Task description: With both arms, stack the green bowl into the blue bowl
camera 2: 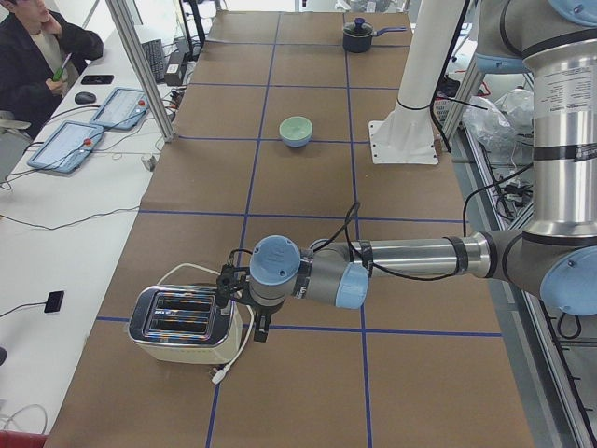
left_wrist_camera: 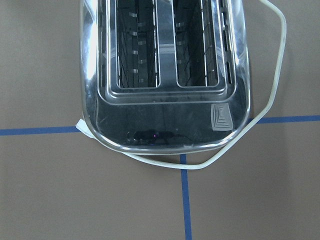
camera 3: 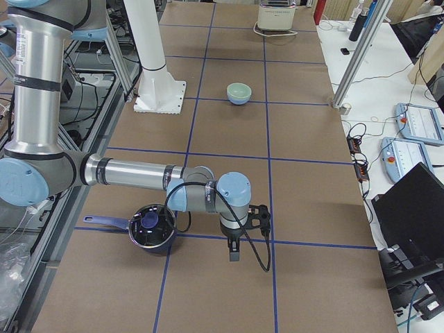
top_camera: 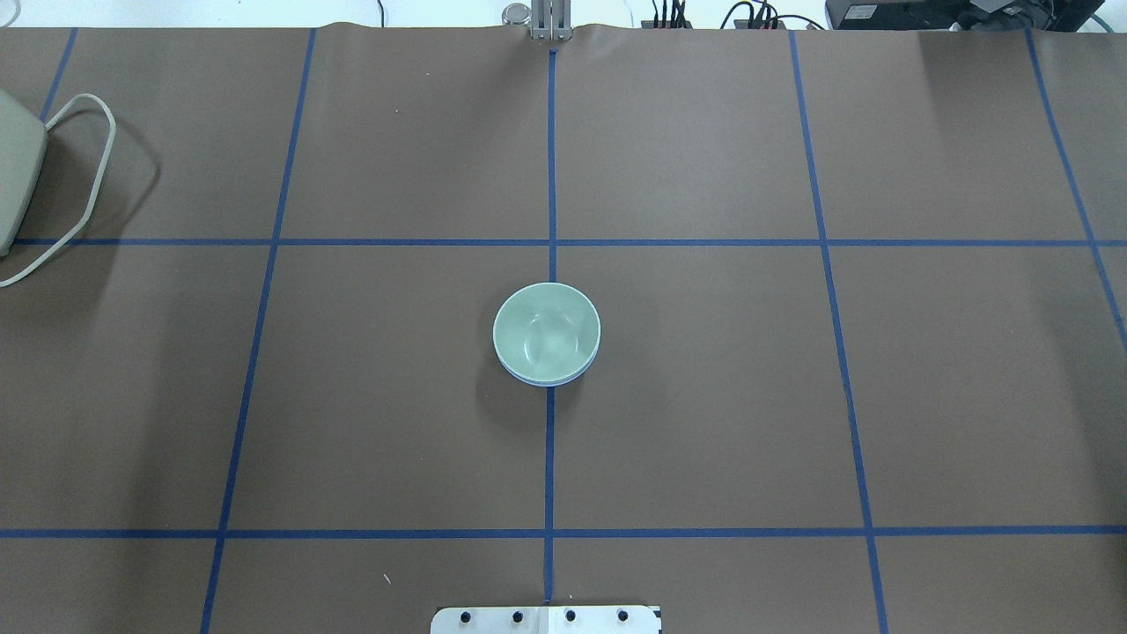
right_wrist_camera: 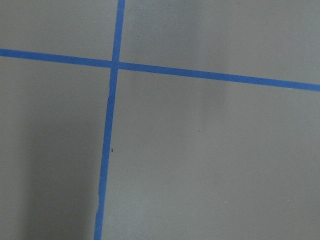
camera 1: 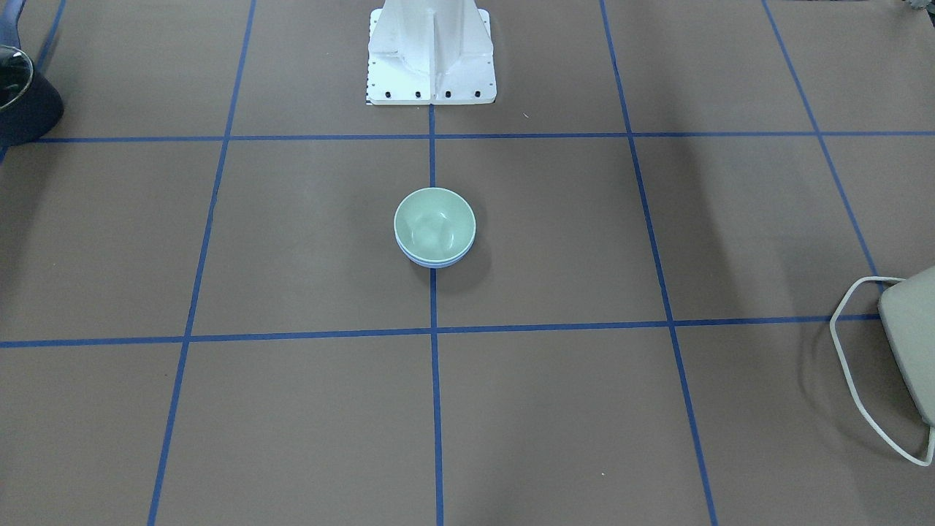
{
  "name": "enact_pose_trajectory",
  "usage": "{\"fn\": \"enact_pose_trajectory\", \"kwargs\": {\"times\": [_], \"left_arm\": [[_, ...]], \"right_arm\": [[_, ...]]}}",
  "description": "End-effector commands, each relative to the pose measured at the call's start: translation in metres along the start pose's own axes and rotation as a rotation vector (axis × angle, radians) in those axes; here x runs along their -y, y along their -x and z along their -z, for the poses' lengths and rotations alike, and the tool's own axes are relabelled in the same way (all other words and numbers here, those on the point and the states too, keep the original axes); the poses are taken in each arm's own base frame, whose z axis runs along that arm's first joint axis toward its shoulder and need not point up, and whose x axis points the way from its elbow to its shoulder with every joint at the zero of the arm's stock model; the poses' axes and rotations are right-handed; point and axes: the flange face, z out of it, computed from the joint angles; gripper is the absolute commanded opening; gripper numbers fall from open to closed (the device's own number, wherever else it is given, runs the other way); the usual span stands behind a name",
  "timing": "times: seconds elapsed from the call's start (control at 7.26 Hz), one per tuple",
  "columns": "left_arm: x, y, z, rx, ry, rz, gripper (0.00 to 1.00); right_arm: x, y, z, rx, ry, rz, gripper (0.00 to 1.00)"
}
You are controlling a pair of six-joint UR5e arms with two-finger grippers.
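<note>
Green bowl [camera 1: 434, 226] inside blue bowl [camera 1: 436, 264], table [camera 1: 584, 241] centre, before pedestal [camera 1: 431, 58]; toaster [camera 2: 182, 322] far left.

No readable text — the emblem [left_wrist_camera: 220, 116] on the toaster [left_wrist_camera: 165, 112] is wordless.

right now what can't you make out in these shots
blue bowl: only a rim sliver shows; the green bowl in it hides the rest
left gripper, right gripper: seen in side views only
toaster: cut by the overhead view's left edge
pot: cut by the front view's left edge
</note>
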Motion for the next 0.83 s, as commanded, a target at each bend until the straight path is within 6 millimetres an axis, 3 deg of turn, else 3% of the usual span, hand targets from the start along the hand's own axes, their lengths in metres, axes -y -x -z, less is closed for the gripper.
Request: {"fn": "enact_pose_trajectory", "kwargs": {"times": [0.0, 0.69], "left_arm": [[-0.0058, 0.0006, 0.0001, 0.009, 0.002, 0.002, 0.99], [-0.0107, 0.0047, -0.0030, 0.011, 0.010, 0.011, 0.99]], "right_arm": [[-0.0011, -0.0004, -0.0007, 0.000, 0.002, -0.001, 1.00], [-0.0011, -0.0001, -0.0007, 0.003, 0.001, -0.001, 1.00]]}}
